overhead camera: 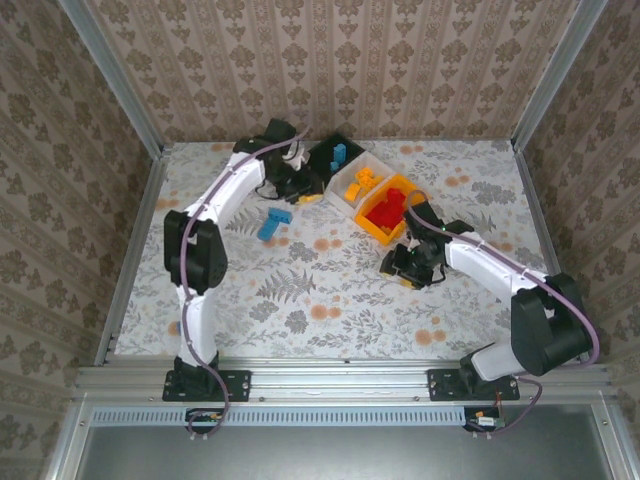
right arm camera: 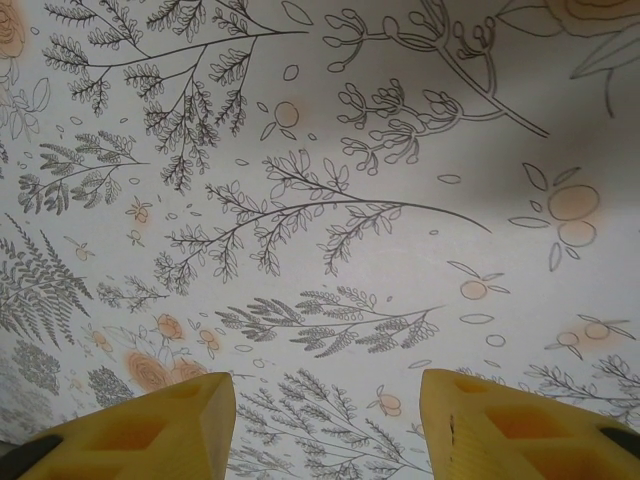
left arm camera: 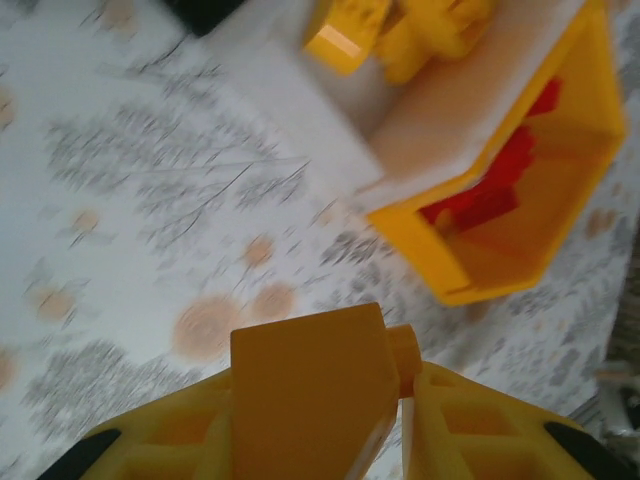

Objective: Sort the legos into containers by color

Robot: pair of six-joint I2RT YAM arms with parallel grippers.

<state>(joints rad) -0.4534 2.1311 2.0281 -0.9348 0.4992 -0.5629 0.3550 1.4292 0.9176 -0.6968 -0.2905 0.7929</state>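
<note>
My left gripper [overhead camera: 303, 190] is shut on an orange-yellow lego [left arm camera: 310, 395], held just left of the white bin [overhead camera: 352, 192]. The white bin [left arm camera: 300, 110] holds orange-yellow legos [left arm camera: 410, 30]. The black bin [overhead camera: 330, 150] at the back holds blue legos [overhead camera: 343, 155]. The orange-yellow bin [overhead camera: 402, 232] holds red legos [overhead camera: 385, 210], which also show in the left wrist view [left arm camera: 490, 185]. Two blue legos lie on the cloth left of the bins. My right gripper [overhead camera: 408, 265] hangs open over bare cloth below the orange-yellow bin, nothing between its fingers [right arm camera: 170, 430].
The three bins stand side by side in a diagonal row at the back centre. A floral tablecloth [overhead camera: 320, 290] covers the table, bounded by patterned walls and a metal rail [overhead camera: 340, 380] at the near edge.
</note>
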